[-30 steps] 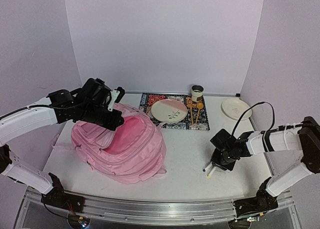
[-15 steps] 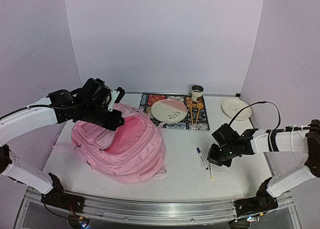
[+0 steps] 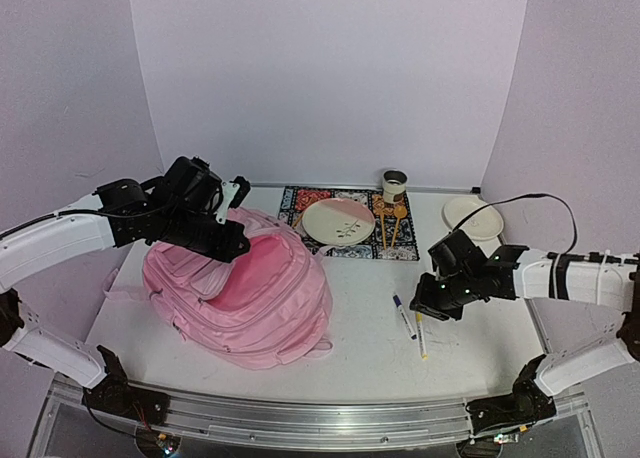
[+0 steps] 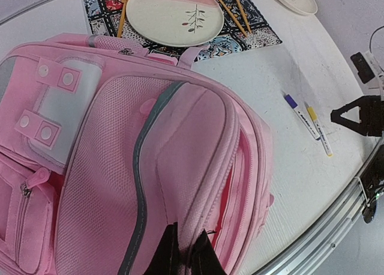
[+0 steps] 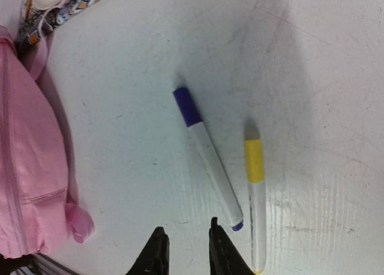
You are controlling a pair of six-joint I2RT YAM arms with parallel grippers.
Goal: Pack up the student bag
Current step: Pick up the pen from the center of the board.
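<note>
- The student bag is laid flat on the left half of the desk.
- The fabric edge at its opening is pinched by the left gripper, whose jaws are clamped tight on it.
- A purple-capped marker and a yellow-capped marker are laid side by side, not touching, right of the bag and toward the near edge.
- The right gripper is poised by the markers' ends, with its jaws slightly parted and nothing gripped.
- A plate on a patterned placemat, gold cutlery and a cup are seen at the far edge.
- A small dish is seen near the far right corner.
</note>
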